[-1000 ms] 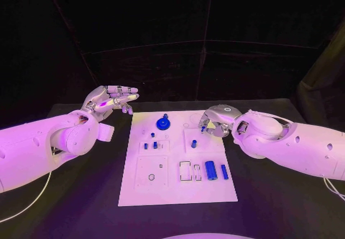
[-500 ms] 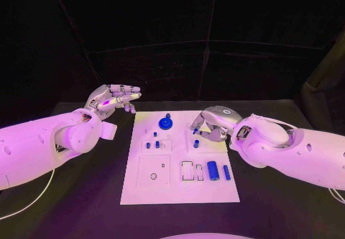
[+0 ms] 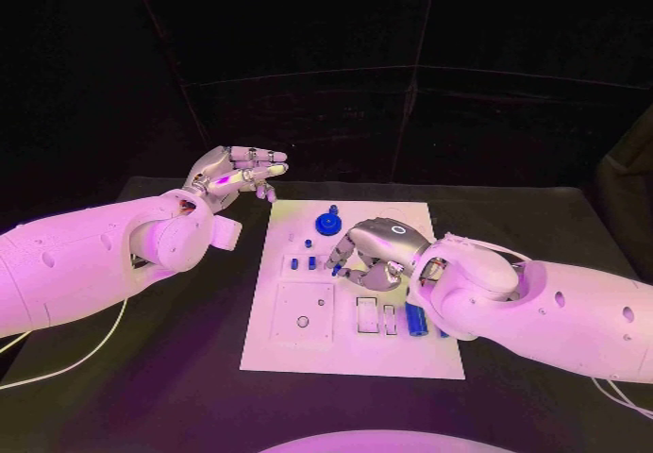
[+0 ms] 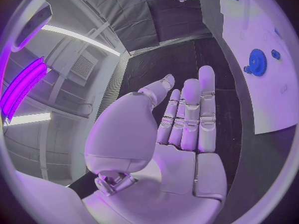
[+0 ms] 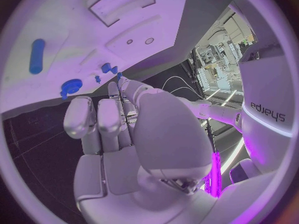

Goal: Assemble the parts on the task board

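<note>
The white task board (image 3: pixel 307 354) (image 5: pixel 134 27) lies mid-table. On it are a blue gear (image 3: pixel 328 224) (image 4: pixel 256 62) (image 5: pixel 70 87) at the far end, small blue pegs (image 3: pixel 295 265) (image 5: pixel 104 67) standing left of centre, and a blue cylinder (image 3: pixel 416 321) (image 5: pixel 37 56) on the right. My right hand (image 3: pixel 375 250) (image 5: pixel 127 134) hangs over the board's middle, fingers curled down, pinching a small blue peg (image 3: pixel 335 269) (image 5: pixel 118 75) just right of the standing pegs. My left hand (image 3: pixel 240 176) (image 4: pixel 181 134) is raised off the board's far left corner, its fingers straight, holding nothing.
Several empty recesses (image 3: pixel 302 321) and slots (image 3: pixel 366 316) mark the board's near half. Black table (image 3: pixel 163 377) surrounds the board. A white cable (image 3: pixel 61 373) trails under my left arm.
The camera has shifted. My right hand has moved left and higher across the board with the peg, toward the standing pegs. The left hand stays raised in the same pose.
</note>
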Tool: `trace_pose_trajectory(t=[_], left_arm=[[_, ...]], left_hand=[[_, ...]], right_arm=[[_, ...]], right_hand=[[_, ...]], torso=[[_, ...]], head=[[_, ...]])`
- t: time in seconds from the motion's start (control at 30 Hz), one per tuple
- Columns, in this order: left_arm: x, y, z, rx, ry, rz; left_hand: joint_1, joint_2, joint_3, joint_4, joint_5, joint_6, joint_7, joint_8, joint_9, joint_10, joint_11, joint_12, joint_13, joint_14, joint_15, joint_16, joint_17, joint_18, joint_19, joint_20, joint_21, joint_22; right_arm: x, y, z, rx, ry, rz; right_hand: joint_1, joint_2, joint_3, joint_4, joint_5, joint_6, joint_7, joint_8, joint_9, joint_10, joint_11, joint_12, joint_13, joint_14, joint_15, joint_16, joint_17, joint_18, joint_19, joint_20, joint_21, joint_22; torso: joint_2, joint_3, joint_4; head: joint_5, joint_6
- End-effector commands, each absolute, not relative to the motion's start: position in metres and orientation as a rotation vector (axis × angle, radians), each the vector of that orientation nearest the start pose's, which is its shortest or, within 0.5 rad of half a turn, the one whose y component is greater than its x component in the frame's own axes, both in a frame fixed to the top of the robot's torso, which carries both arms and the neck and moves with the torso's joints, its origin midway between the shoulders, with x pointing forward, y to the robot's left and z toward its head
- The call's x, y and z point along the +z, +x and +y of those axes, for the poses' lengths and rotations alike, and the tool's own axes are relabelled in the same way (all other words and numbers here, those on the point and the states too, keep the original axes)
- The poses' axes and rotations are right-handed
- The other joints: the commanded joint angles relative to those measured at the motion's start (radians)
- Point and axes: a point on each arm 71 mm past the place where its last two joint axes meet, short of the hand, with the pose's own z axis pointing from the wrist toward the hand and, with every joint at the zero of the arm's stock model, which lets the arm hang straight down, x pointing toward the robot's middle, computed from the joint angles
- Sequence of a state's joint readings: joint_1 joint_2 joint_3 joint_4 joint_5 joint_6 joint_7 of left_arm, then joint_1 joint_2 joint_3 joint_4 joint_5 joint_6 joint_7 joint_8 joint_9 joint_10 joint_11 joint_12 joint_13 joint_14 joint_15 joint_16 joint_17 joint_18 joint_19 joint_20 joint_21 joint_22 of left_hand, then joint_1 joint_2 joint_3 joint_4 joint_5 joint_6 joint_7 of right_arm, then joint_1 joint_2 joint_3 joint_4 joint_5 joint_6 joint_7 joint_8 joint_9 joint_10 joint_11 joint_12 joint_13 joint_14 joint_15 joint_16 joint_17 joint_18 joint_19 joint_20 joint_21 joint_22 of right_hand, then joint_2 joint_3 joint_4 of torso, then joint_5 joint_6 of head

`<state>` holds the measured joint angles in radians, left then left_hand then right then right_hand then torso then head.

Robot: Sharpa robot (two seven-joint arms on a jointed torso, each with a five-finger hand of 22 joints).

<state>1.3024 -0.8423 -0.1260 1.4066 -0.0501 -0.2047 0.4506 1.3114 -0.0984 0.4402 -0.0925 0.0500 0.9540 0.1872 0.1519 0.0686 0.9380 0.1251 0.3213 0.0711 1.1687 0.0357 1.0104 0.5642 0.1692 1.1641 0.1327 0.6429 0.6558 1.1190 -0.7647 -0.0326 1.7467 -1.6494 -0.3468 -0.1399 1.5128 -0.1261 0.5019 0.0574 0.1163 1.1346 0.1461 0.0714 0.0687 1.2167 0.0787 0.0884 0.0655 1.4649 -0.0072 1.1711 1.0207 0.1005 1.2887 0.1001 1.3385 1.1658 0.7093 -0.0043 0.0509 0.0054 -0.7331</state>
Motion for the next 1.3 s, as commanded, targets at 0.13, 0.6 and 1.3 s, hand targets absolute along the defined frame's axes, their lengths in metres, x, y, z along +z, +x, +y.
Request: trace_pose_trajectory(t=[0.13,0.6,1.3], left_arm=[[-0.158,0.516,0.235,-1.559,-0.95,1.389],[-0.158,0.517,0.232,-1.563,-0.95,1.395],[-0.159,0.517,0.232,-1.564,-0.953,1.405]], left_hand=[[0.001,0.004,-0.005,-0.001,0.001,0.001,0.004,0.004,-0.001,-0.008,0.002,0.005,-0.001,-0.005,0.001,-0.004,-0.002,0.014,-0.009,0.0,-0.006,-0.002],[0.001,0.004,-0.005,-0.001,0.001,0.001,0.004,0.004,-0.001,-0.008,0.002,0.005,-0.001,-0.005,0.001,-0.004,-0.002,0.014,-0.009,0.0,-0.006,-0.002],[0.0,0.004,-0.008,-0.002,0.001,-0.001,0.005,0.004,-0.001,-0.013,0.003,0.006,-0.002,-0.007,0.001,-0.004,-0.005,0.014,-0.01,0.001,-0.008,-0.004]], right_arm=[[-0.21,0.408,-0.082,0.883,-0.469,1.641],[-0.224,0.408,-0.071,0.859,-0.508,1.665],[-0.229,0.408,-0.064,0.832,-0.549,1.678]], right_hand=[[-0.011,0.0,0.008,0.0,0.005,0.002,0.002,-0.004,0.001,0.007,-0.001,-0.004,0.001,0.018,0.001,0.006,0.003,-0.009,0.006,0.001,0.007,0.001],[-0.014,0.001,0.01,-0.002,0.005,0.001,0.003,-0.004,0.0,0.006,0.0,-0.005,0.0,0.018,0.001,0.008,0.005,-0.009,0.007,0.002,0.008,0.004],[-0.016,0.002,0.011,-0.003,0.005,0.0,0.003,-0.005,0.0,0.006,0.0,-0.005,0.0,0.018,0.002,0.008,0.004,-0.009,0.007,0.002,0.008,0.004]], torso=[[0.002,0.0029,0.0016],[0.001,0.0037,-0.0001],[0.001,0.0027,0.0001]], head=[[0.018,-0.013],[0.037,-0.028],[0.04,-0.035]])
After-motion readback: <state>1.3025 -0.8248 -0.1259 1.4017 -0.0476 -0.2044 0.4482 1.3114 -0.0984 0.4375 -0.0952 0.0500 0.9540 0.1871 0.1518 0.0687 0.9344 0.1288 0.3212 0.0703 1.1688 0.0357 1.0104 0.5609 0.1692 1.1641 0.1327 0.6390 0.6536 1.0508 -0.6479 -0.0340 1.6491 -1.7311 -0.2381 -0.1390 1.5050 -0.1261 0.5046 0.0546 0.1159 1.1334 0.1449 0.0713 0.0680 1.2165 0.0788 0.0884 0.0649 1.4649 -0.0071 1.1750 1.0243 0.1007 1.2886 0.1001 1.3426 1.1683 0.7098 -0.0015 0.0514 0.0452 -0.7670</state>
